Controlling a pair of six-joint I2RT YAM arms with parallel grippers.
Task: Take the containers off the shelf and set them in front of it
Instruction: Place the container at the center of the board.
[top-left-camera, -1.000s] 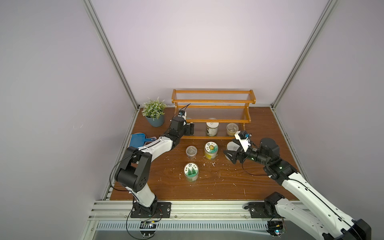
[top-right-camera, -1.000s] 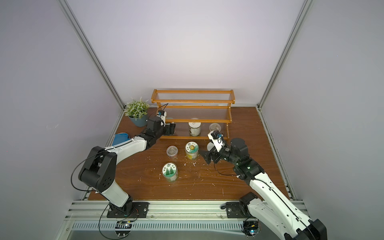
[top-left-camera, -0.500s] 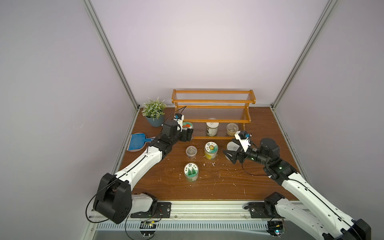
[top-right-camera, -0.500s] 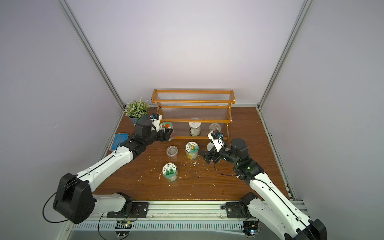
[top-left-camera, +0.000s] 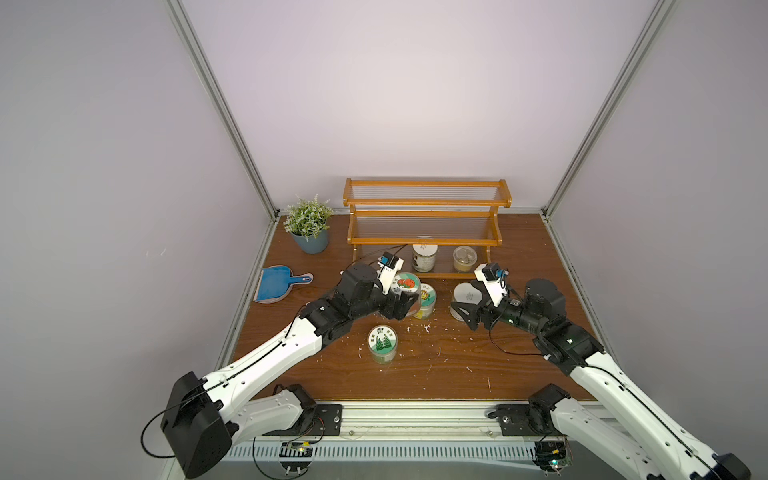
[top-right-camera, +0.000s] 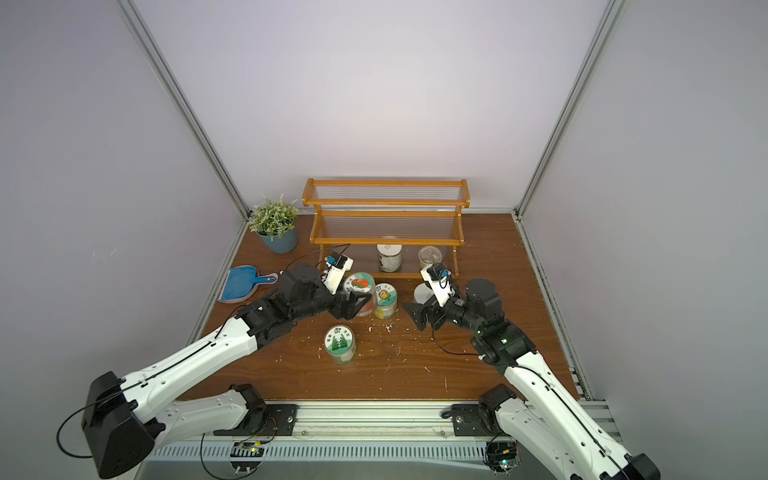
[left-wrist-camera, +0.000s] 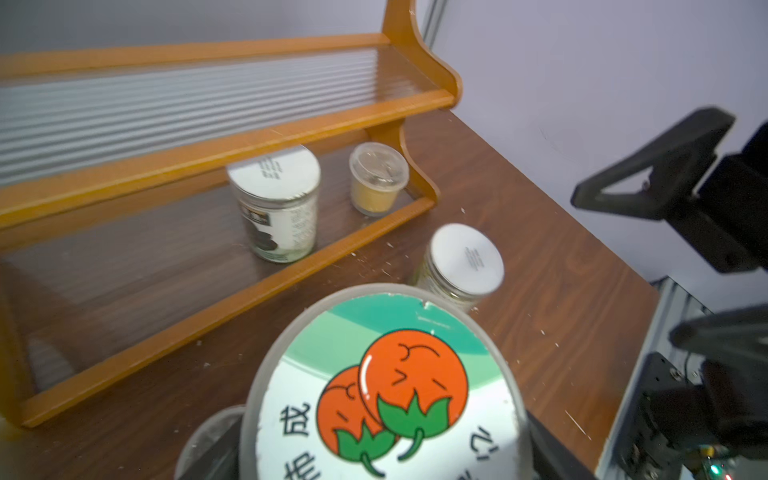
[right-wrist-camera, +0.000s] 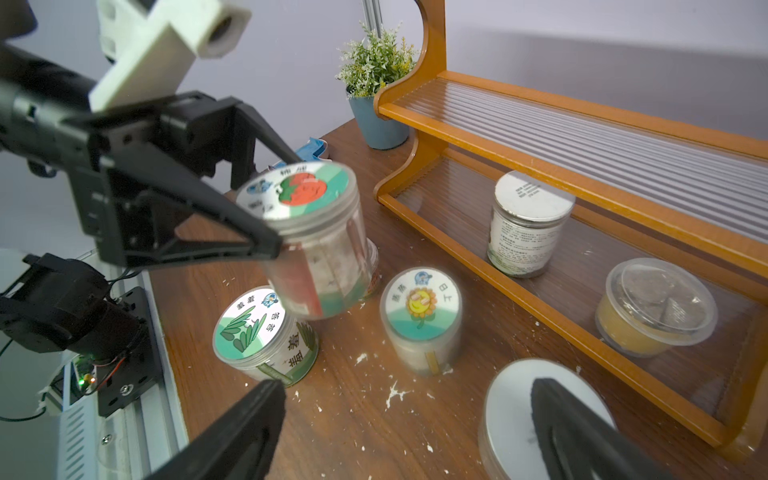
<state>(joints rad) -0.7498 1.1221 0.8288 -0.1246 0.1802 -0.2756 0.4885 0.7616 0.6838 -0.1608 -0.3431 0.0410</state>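
Orange-lid jar clamped in left gripper, aloft in front of shelf. Step: set-down. Next: lower upright beside sunflower jar, then release. Right gripper spread wide, empty. White-lid jar, tub on bottom tier, not yet moved.

Left arm, right arm: white shells, black joint housings. Left end effector and right end effector: black, triangular open-frame fingers. White camera mount, blue-fronted. Thin black cable loops. Screwed black base plate.
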